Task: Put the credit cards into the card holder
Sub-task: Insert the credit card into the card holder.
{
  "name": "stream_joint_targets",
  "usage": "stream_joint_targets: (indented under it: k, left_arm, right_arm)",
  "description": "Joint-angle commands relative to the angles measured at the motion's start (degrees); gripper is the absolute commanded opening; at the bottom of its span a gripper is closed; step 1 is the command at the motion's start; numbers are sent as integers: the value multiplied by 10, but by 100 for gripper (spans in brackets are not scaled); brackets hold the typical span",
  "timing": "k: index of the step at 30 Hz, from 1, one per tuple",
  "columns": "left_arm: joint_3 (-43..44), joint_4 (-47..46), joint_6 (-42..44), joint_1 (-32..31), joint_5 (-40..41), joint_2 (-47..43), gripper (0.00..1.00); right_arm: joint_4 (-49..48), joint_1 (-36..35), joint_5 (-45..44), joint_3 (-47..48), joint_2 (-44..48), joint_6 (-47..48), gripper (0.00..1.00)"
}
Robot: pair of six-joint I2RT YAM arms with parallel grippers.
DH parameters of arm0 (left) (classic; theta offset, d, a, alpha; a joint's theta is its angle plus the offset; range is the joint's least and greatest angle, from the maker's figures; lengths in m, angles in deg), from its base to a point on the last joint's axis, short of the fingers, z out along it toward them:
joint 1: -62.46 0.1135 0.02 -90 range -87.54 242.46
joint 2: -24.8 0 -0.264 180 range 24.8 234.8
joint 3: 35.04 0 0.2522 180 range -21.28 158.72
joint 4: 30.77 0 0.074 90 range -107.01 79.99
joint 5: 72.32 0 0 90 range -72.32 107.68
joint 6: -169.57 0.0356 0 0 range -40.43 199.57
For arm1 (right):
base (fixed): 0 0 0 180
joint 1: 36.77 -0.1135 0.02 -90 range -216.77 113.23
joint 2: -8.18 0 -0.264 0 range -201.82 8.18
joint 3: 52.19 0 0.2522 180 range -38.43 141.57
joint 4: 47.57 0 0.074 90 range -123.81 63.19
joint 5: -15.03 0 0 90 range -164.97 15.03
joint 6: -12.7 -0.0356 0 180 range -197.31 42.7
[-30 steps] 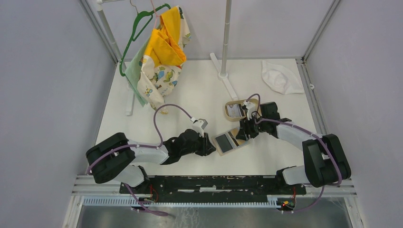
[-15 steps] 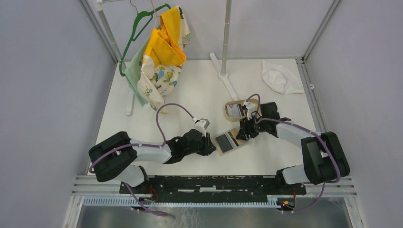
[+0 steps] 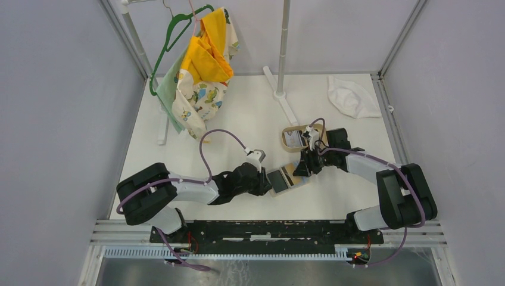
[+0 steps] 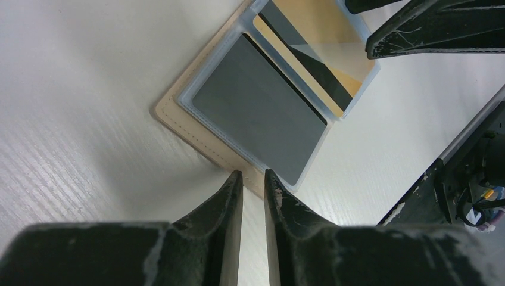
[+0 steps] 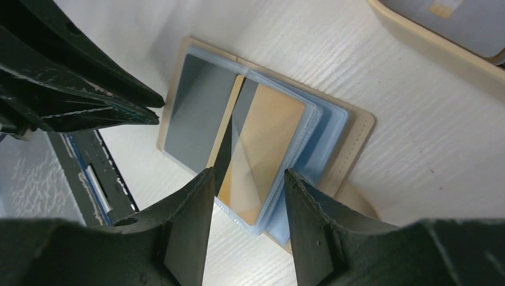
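The card holder (image 3: 280,179) lies open on the table between both arms, tan outside (image 4: 178,116) with clear blue sleeves (image 5: 330,128). A grey card (image 4: 256,113) fills its near sleeve. A gold card with a dark stripe (image 5: 262,143) sits in the raised sleeve beside it. My left gripper (image 4: 253,177) is at the holder's tan edge, its jaws only a narrow gap apart with table showing between them. My right gripper (image 5: 247,179) is open, its fingers either side of the gold card's sleeve without closing on it.
An oval tan tray (image 3: 286,132) just behind the right gripper holds a pale card (image 5: 470,24). A hanger with yellow and patterned clothes (image 3: 199,65) hangs back left. A rack pole's base (image 3: 280,92) and a white cloth (image 3: 352,96) are at the back.
The left arm has reached right to the holder's edge and its jaws have narrowed. The right gripper has slid left over the holder, closing slightly.
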Motion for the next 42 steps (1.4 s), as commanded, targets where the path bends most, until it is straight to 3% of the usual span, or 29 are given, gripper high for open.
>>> stream_joint_targets:
  k: [1, 23, 33, 36, 42]
  left_arm:
    - [23, -2, -1, -4, 17, 7, 26]
    - [32, 2, 3, -5, 10, 16, 25]
    - [38, 2, 4, -6, 6, 22, 26]
    - [42, 2, 6, -7, 3, 27, 26]
    - [48, 10, 9, -7, 8, 25, 25]
  right_arm:
    - [-31, 10, 68, -6, 17, -27, 52]
    - [-104, 13, 179, -28, -4, -103, 41]
    - [-116, 13, 159, -33, -12, -106, 41]
    - [-129, 13, 163, -37, -15, -114, 35]
    - [-87, 13, 72, -19, -2, -48, 38]
